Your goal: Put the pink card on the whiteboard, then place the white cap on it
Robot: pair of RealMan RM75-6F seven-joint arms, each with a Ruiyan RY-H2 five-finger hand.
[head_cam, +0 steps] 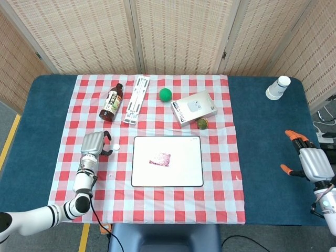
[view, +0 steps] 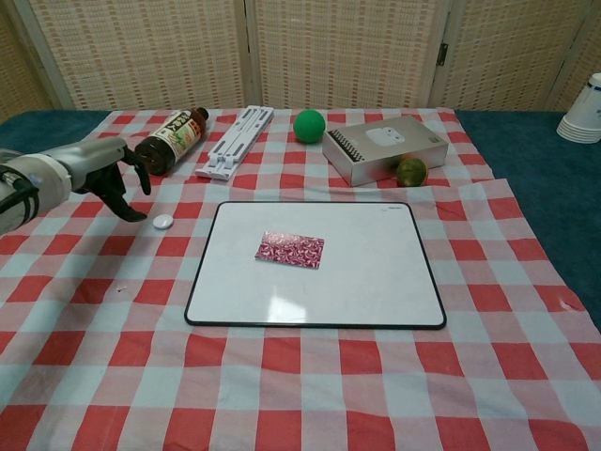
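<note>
The pink card [head_cam: 160, 158] [view: 290, 250] lies flat on the whiteboard [head_cam: 181, 173] [view: 376, 282], left of its middle. The small white cap [head_cam: 116, 147] [view: 163, 222] rests on the checked cloth just left of the board's far-left corner. My left hand [head_cam: 93, 144] [view: 105, 172] hovers close beside the cap on its left, fingers curved downward and apart, holding nothing. My right hand [head_cam: 313, 164] stays at the table's right edge, open and far from everything; the chest view does not show it.
At the back lie a brown bottle [view: 170, 140], a white folding stand [view: 235, 141], a green ball [view: 309, 125], a grey box [view: 385, 148] and a small greenish ball [view: 411, 171]. A stack of paper cups [head_cam: 277, 87] stands at the far right.
</note>
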